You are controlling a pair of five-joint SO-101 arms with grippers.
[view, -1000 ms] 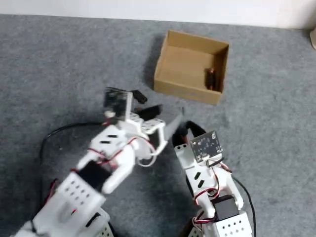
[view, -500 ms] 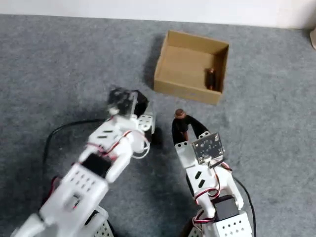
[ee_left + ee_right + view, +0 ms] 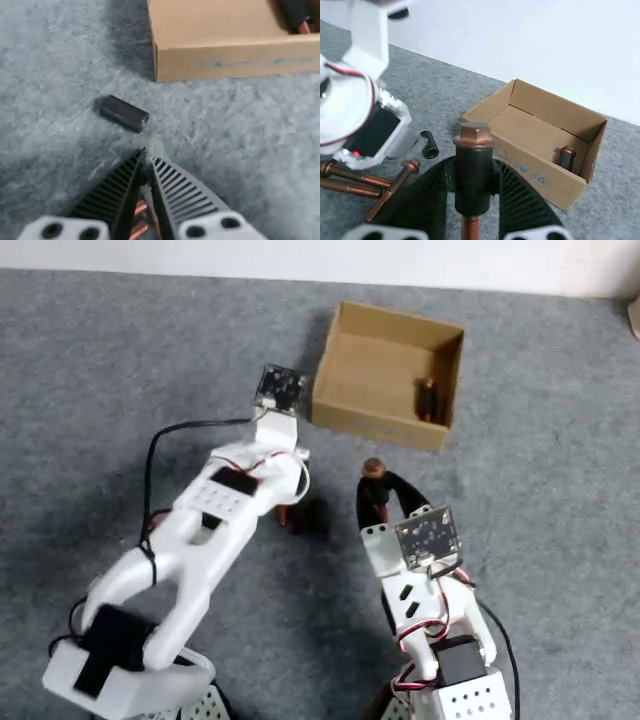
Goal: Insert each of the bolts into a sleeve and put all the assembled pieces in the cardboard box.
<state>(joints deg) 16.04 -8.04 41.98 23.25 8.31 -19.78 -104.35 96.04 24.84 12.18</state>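
High view, step: the right gripper [image 3: 378,492] is holding a sleeved bolt [image 3: 373,472] upright, just near of the box [image 3: 375,425]; boxing it is likely the step in hand.
High view, how: it is calling for a lift clear of the near wall, with the head kept up so the bolt is not slipping out. The release is best made over the bare floor left of the piece [image 3: 427,398] lying in the box.
High view, left arm [image 3: 215,530]: it is lying to the left, with its far end by the box's left near corner, so the carry is best kept to the right.
Left wrist view, left gripper [image 3: 145,156]: its jaws are meeting at the tips. Copper thread is showing in the gap behind them; whether it is gripped or lying beneath, I cannot tell.
Left wrist view, sleeve [image 3: 124,113]: it is lying loose on the carpet [image 3: 250,140], between the tips and the box.
Right wrist view, jaws: they are clamping the dark barrel, with the head standing above and the thread hanging below.
Right wrist view, bolts [image 3: 350,176]: they are lying loose at the left, under the left arm.
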